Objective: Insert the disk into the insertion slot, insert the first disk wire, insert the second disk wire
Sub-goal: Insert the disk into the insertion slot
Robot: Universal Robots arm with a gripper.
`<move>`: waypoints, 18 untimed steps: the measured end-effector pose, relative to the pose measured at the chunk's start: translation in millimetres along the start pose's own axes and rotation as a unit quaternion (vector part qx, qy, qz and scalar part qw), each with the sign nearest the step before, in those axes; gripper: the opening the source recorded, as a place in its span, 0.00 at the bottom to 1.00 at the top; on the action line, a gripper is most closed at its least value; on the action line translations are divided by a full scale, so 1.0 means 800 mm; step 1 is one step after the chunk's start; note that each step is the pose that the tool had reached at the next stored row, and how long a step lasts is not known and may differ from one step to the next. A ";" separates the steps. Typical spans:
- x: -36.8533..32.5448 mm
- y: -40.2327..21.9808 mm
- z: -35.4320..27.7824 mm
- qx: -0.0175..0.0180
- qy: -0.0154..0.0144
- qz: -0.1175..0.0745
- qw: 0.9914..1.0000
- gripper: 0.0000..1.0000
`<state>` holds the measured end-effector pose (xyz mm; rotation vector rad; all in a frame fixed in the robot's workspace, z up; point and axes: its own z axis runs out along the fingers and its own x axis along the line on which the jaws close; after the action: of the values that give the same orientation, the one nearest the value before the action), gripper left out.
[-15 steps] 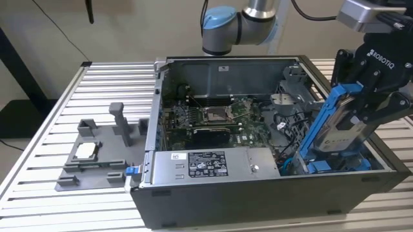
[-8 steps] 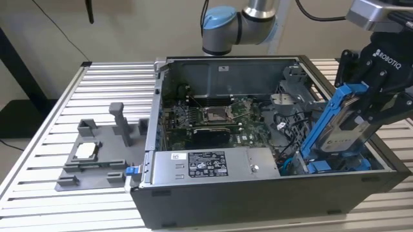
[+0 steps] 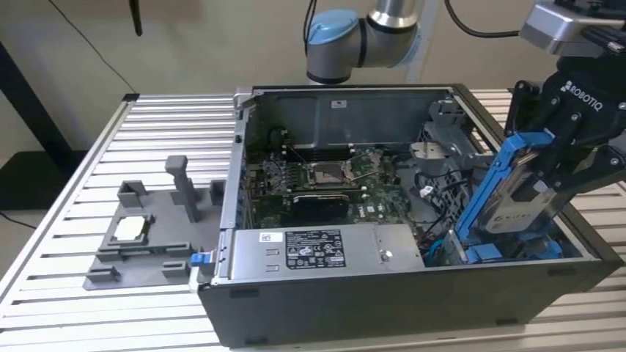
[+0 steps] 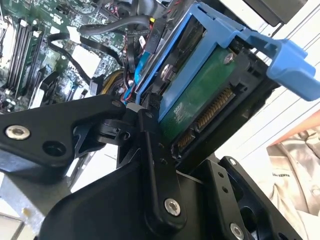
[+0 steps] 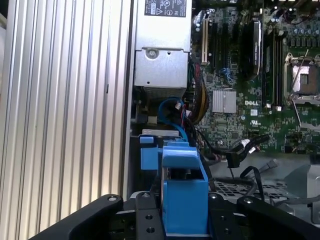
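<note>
At the exterior view's right the gripper (image 3: pixel 550 183) is clamped on the blue-framed disk (image 3: pixel 514 211), holding it tilted (lower end first) over the computer case (image 3: pixel 391 308) at its lower-right corner, seemingly so it can slide in.

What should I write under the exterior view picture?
The gripper holds the blue-framed disk tilted over the open computer case.

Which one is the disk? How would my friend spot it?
Find the big open computer case. At its end on the exterior view's right, the black pincer grips the disk, tilted with its lower end inside the case. It is a flat grey slab in a bright blue frame, unlike the big silver power supply box.
</note>
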<state>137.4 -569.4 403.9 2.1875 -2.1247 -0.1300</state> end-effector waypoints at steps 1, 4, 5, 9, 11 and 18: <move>0.0000 -0.0001 0.0001 0.000 0.000 0.000 1.000 0.33; 0.0000 -0.0012 -0.0033 -0.008 -0.001 -0.001 1.000 0.33; 0.0002 -0.0015 -0.0053 -0.012 -0.001 -0.001 1.000 0.33; 0.0002 -0.0058 -0.0104 -0.030 -0.001 -0.001 1.000 0.33; 0.0003 -0.0084 -0.0102 -0.033 -0.001 -0.002 0.999 0.33; 0.0027 -0.0147 -0.0060 -0.033 -0.002 -0.004 0.999 0.33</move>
<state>149.7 -571.2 407.2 2.1608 -2.0832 -0.2034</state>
